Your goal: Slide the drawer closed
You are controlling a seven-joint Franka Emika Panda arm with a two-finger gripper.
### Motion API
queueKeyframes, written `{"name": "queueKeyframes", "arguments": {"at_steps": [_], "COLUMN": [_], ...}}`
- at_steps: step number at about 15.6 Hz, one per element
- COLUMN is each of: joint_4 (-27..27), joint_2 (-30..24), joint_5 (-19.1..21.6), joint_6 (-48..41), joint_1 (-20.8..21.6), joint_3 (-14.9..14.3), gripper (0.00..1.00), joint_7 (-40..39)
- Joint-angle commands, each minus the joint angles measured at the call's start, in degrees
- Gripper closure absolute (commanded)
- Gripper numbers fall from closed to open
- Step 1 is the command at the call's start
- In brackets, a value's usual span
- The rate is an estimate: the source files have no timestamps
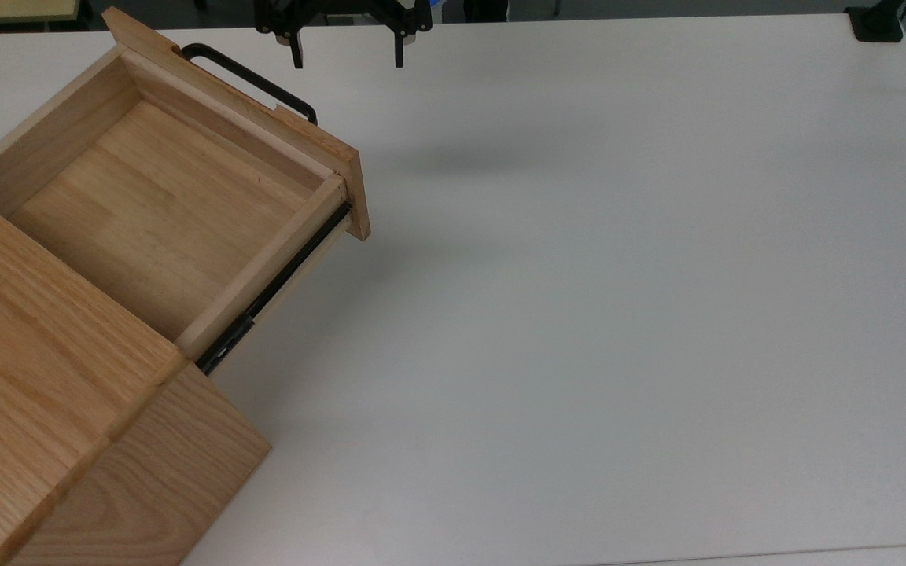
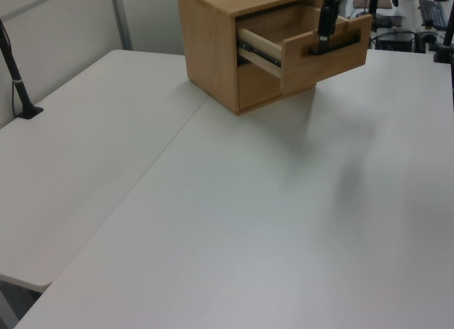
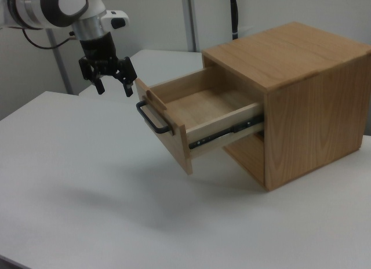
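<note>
We are hovering our black two-finger gripper (image 3: 114, 86), fingers spread wide and empty, just beyond the light wooden drawer (image 3: 191, 115), which is hanging far out of the oak-grain cabinet (image 3: 307, 101). Rigid on rails, it is probably needing only a flat push on its front panel beside the black bar handle (image 1: 252, 79).

No legible text, label, brand, number or sign found on any surface: the drawer (image 1: 162, 204), its black handle (image 1: 252, 80), the cabinet (image 3: 307, 106), the white table (image 1: 618, 314) and the robot arm (image 3: 52, 8) all carry no readable marking
</note>
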Motion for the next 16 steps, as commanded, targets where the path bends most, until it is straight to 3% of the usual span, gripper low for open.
{"name": "queueKeyframes", "arguments": {"at_steps": [1, 16], "joint_4": [0.6, 0.7], "joint_2": [-0.4, -0.5], "joint_5": [1.1, 1.1], "joint_6": [-2.2, -2.9], "joint_1": [0.5, 0.3], "joint_3": [0.0, 0.0], "gripper": [0.0, 0.0], "joint_7": [1.2, 1.0]}}
